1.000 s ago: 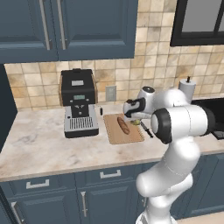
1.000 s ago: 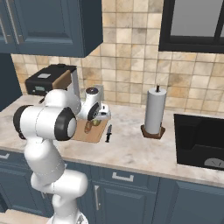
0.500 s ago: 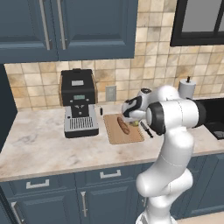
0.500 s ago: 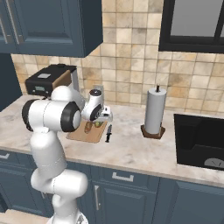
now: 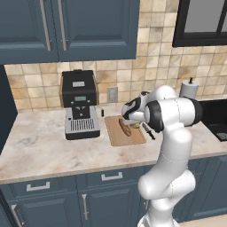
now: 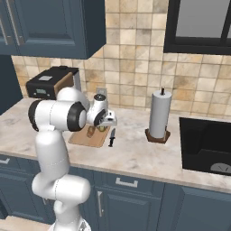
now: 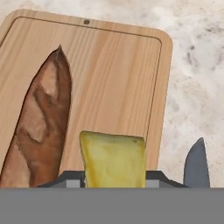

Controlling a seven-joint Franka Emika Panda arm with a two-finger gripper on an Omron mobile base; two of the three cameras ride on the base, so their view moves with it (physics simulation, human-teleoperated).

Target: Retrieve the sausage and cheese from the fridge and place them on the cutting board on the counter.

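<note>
The light-brown cutting board [image 5: 119,137] [image 6: 82,139] [image 7: 118,74] lies on the beige counter [image 5: 40,142] to the right of the coffee machine. The reddish-brown sausage [image 5: 125,127] [image 7: 41,127] rests lengthwise on the board. My gripper [image 5: 133,121] [image 6: 104,127] [image 7: 113,178] hangs just above the board's right part, shut on the pale yellow cheese [image 5: 135,125] [image 7: 113,159]. In the hand view the cheese sits between the fingertips, beside the sausage's near end. The fridge is out of view.
A black-handled knife [image 5: 148,131] [image 6: 111,136] [image 7: 195,164] lies on the counter just right of the board. The black coffee machine [image 5: 80,104] [image 6: 49,83] stands to its left. A paper-towel roll [image 6: 160,115] and a dark sink [image 6: 207,144] are further right.
The arm's elbow has drawn back from the camera and risen a little. The hand stays over the board's right side with the cheese between its fingers.
</note>
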